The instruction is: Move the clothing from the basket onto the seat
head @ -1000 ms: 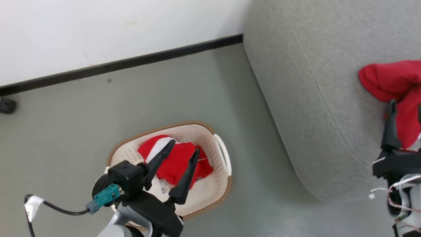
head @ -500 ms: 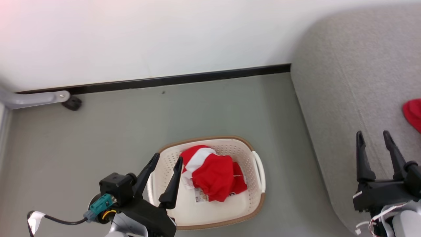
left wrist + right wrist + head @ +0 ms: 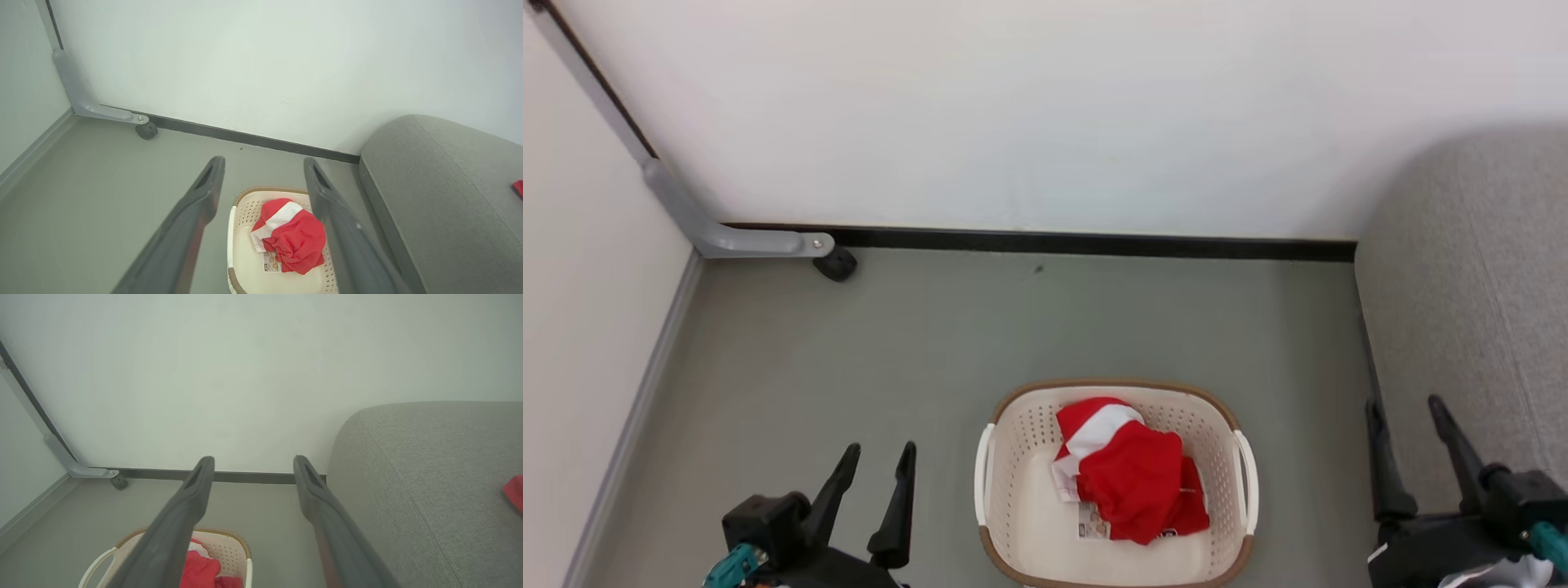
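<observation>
A cream basket (image 3: 1023, 457) sits on the grey floor (image 3: 849, 367) beside the seat (image 3: 1462, 327), with red-and-white clothing (image 3: 1131, 482) heaped inside. The left gripper (image 3: 880, 447) and right gripper (image 3: 1405, 403) flank it — both spread wide and empty, probably poised for the next pick.

Grey floor (image 3: 849, 367) under the cream basket (image 3: 1023, 445), the grey sofa (image 3: 1462, 327) and a black caster (image 3: 836, 264) by the wall (image 3: 1045, 114)
</observation>
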